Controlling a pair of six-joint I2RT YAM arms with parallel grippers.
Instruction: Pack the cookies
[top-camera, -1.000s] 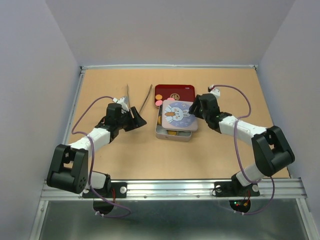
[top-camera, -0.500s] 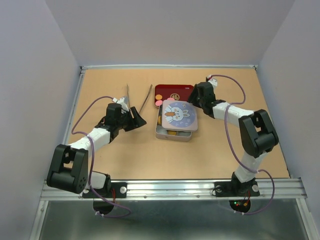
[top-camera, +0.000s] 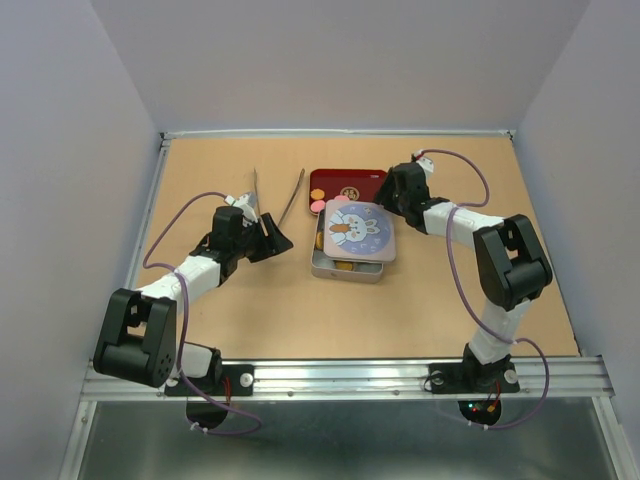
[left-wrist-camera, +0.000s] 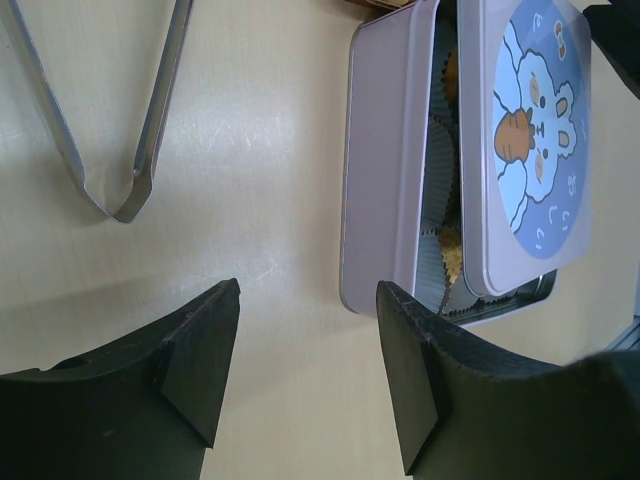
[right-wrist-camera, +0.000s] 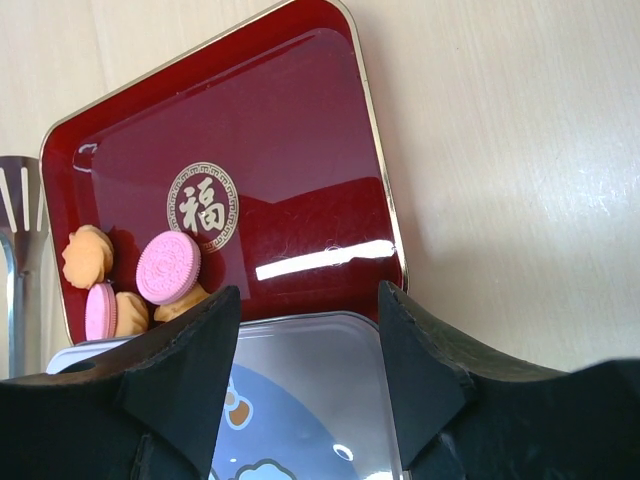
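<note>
On the tan worktop (top-camera: 270, 300), near the centre of the top view, a silver tin (top-camera: 345, 270) with a blue rabbit-printed lid (top-camera: 358, 230) lying skewed across it, leaving the tin's lower and left edges uncovered. Just above the tin in that view, a dark red tray (top-camera: 350, 180) with a gold emblem, its near edge hidden under the lid's rim. Some of the cookies (right-wrist-camera: 168, 267) bunched in the tray's corner at lower left of the right wrist view: one pink round one facing up, another pink one on edge, an orange flower-shaped one at the far left, and a couple of tan ones partly hidden by the lid. More of them inside the tin, orange and yellow, sitting in white paper cups (left-wrist-camera: 440, 170) and glimpsed beside the lid in the left wrist view. Right pincer (right-wrist-camera: 308, 300) spread open and gripping nothing, poised over the line where tray meets lid, at the lid's upper right corner in the top view; contact with the lid impossible to tell. Left pincer (left-wrist-camera: 307, 300) likewise open and empty, over bare worktop just left of the tin in the top view, fingers apart from the tin's wall. Metal tongs (left-wrist-camera: 110, 110) flat on the worktop at upper left of the left wrist view, untouched, arms splayed in a V.
</note>
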